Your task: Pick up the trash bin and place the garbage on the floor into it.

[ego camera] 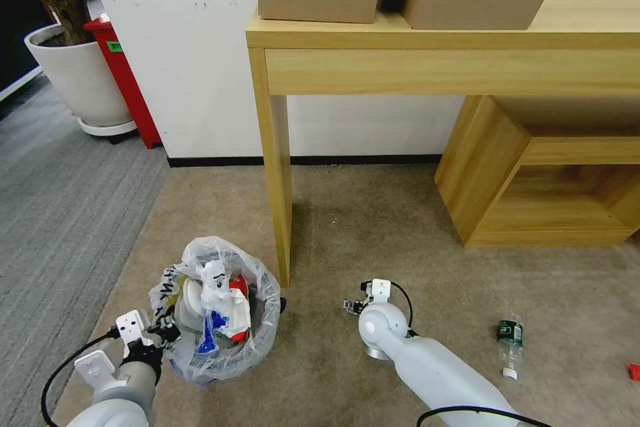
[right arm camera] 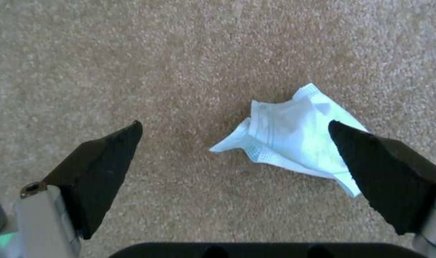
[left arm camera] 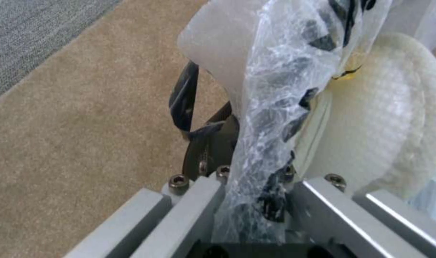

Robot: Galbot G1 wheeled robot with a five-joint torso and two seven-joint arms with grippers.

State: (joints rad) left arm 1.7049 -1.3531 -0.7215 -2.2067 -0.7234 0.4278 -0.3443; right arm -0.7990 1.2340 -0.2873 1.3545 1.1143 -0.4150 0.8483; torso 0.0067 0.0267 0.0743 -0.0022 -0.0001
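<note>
Right gripper (right arm camera: 235,143) spread wide — crumpled face mask between its fingertips, nearer one; left gripper (left arm camera: 256,200) clenched on trash bin (ego camera: 213,310) liner.

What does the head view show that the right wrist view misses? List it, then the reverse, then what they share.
Head view alone: the trash bin with the left pincer shut on its plastic liner, a green-labelled bottle on the carpet, and the wooden desk.
Right wrist view alone: a crumpled face mask between the open fingers.
Both: the right pincer and beige carpet.

Head camera: we look forward and down over the carpet (ego camera: 373,240). Wrist cameras sit close; our left shares the trash bin (ego camera: 213,310).
</note>
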